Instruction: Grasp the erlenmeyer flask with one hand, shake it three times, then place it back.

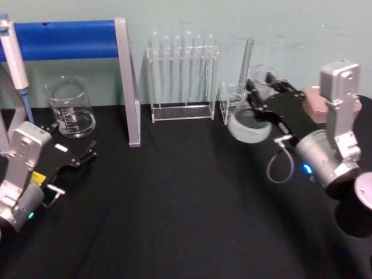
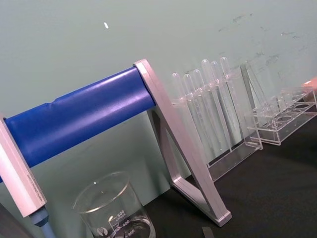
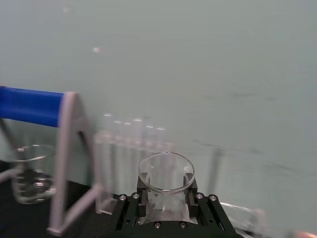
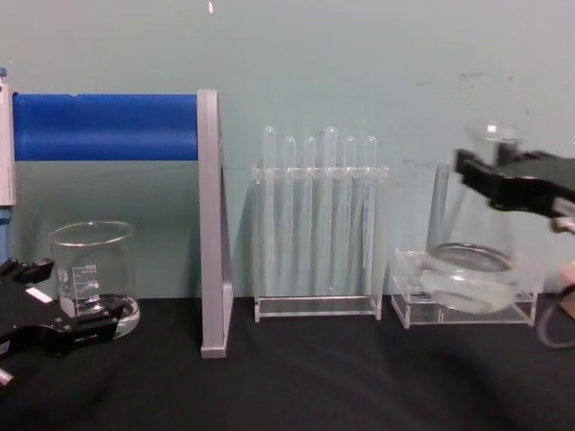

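The right tool (image 1: pixel 261 94) clamps the erlenmeyer flask (image 1: pixel 247 125) by its neck; the left tool (image 1: pixel 89 152) sits spread.

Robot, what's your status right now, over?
Right gripper shut on flask neck, flask off table. Left gripper open, parked by beaker. Small rack close behind flask.

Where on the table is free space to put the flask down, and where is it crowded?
The widest bare patch is the black cloth before the test tube rack, between the stand's grey leg and the right gripper holding the flask. The back row is crowded; the beaker corner is tight beside the left gripper.
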